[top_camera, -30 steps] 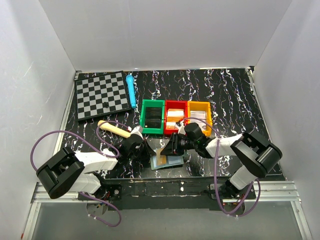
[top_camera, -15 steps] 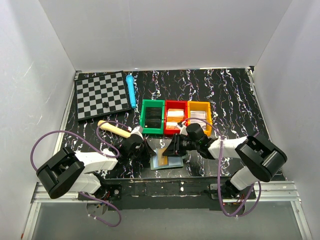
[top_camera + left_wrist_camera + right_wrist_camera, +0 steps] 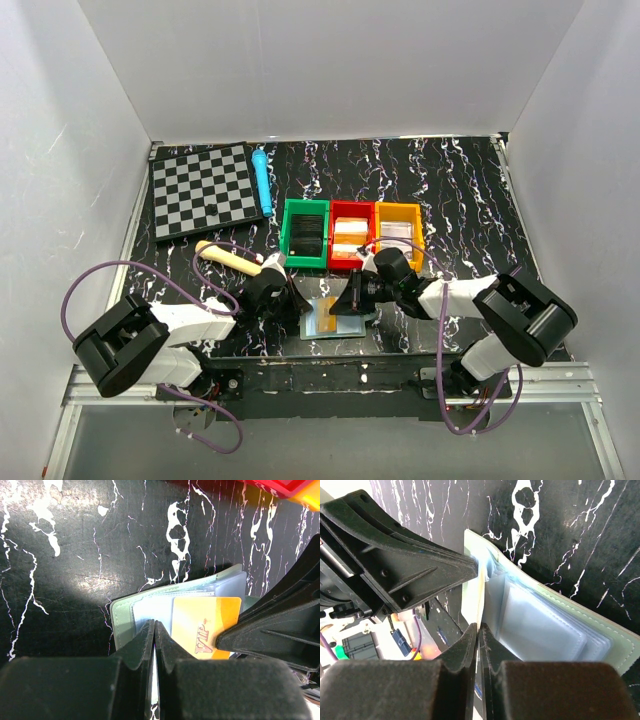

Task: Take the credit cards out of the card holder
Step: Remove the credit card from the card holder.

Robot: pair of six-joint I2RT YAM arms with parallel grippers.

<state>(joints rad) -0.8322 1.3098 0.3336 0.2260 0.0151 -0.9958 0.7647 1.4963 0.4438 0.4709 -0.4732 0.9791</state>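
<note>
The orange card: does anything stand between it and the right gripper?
Nothing visible does. The right gripper appears to pinch the edge of the orange card, while the shut left gripper presses on the card holder.

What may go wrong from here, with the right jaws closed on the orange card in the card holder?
1. The right jaws pinch only the thin edge of the orange card, so it may slip free when pulled.
2. The left jaws, shut, meet the card holder at one edge only, so the holder might lift or slide along with the card.
3. The two arms work very close together and may bump.
</note>
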